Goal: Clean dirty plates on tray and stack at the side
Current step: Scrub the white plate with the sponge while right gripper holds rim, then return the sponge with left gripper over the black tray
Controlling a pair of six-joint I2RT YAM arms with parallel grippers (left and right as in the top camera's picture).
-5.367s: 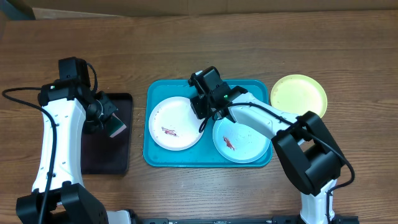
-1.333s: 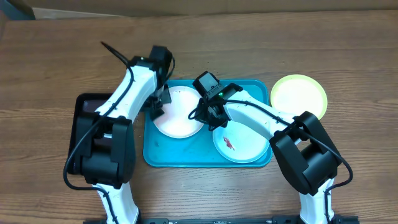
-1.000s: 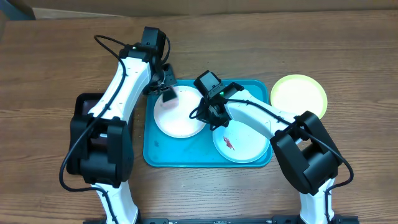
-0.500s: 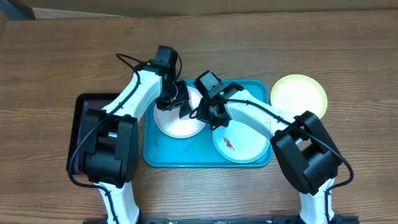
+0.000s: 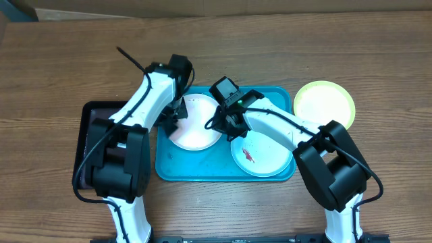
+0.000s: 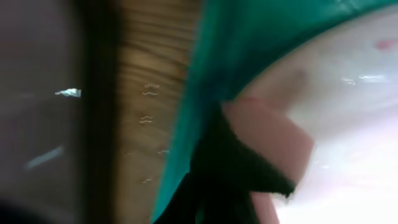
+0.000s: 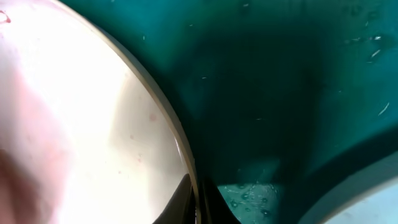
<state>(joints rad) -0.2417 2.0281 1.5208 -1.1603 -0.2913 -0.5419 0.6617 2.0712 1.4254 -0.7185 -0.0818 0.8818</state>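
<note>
**Colleague:** Where does everything sit from your desk?

**Me:** On the table (image 5: 67, 54), the tray (image 5: 169, 165) is in the middle, with the black tray (image 5: 86, 121) off to its left. Two dirty plates lie in the tray: the white plate (image 5: 199, 131) on its left half and the mint plate (image 5: 266, 158) on its right. The yellow-green plate (image 5: 324, 104) is out on the wood beside the tray's right end, which I take to be the stacking spot.

**Colleague:** And the arms?

**Me:** I have the right gripper (image 5: 226, 123) pinched onto the white plate's right rim, one finger on either side, I'd say to stop it sliding. The left gripper (image 5: 173, 113) is at that plate's left edge. Its camera is blurred, but it looks clamped on a pinkish sponge (image 6: 267, 143) pressed to the plate for scrubbing. The mint plate's red smear (image 5: 248, 156) is untouched, so I judge that plate comes next.
</note>
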